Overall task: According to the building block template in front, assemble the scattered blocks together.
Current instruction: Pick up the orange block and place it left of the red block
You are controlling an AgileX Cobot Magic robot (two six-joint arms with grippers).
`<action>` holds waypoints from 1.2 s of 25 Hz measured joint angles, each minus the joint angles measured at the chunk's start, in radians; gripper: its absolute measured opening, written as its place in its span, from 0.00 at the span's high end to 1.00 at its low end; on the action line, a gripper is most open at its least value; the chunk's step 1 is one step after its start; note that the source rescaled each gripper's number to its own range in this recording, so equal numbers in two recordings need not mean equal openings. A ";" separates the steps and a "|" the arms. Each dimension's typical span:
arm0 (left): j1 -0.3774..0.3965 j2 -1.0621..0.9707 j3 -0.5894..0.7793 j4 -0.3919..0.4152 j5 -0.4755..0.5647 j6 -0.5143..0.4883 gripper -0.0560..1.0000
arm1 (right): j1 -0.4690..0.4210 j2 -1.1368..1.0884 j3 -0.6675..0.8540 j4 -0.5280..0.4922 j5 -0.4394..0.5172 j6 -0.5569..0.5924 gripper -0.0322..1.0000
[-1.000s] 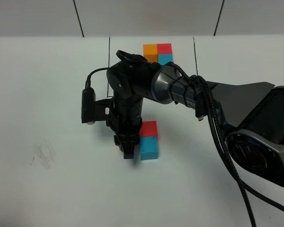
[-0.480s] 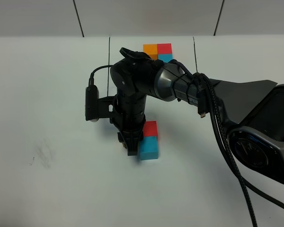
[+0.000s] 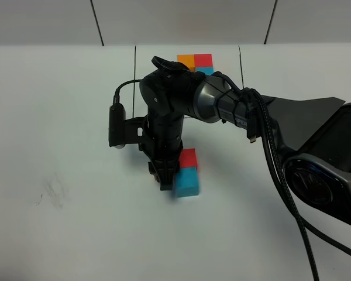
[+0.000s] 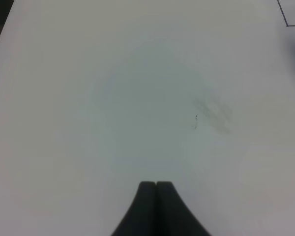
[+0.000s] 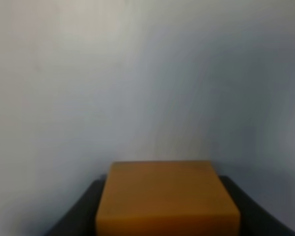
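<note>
From up high: the right gripper (image 3: 165, 180) points down at the white table (image 3: 58, 117), just left of two matte cubes touching each other, a red cube (image 3: 189, 158) and a blue cube (image 3: 187, 182). The framed template (image 3: 195, 62) sits farther back, partly hidden.

Left wrist: the left gripper (image 4: 156, 185) has its smooth black fingers pressed together, nothing in them, over bare table with a faint smudge (image 4: 214, 112).

Right wrist: one orange cube (image 5: 164, 196), clamped between the dark fingers.

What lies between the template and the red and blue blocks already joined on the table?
In the exterior high view the right arm crosses between the template and the joined red block and blue block.
</note>
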 joint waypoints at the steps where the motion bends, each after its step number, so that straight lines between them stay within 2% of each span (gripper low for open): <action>1: 0.000 0.000 0.000 0.000 0.000 0.000 0.95 | -0.002 0.000 0.000 -0.001 0.001 0.000 0.55; 30: 0.000 0.000 0.000 0.000 0.000 0.001 0.95 | -0.017 0.004 0.000 0.014 0.017 -0.004 0.55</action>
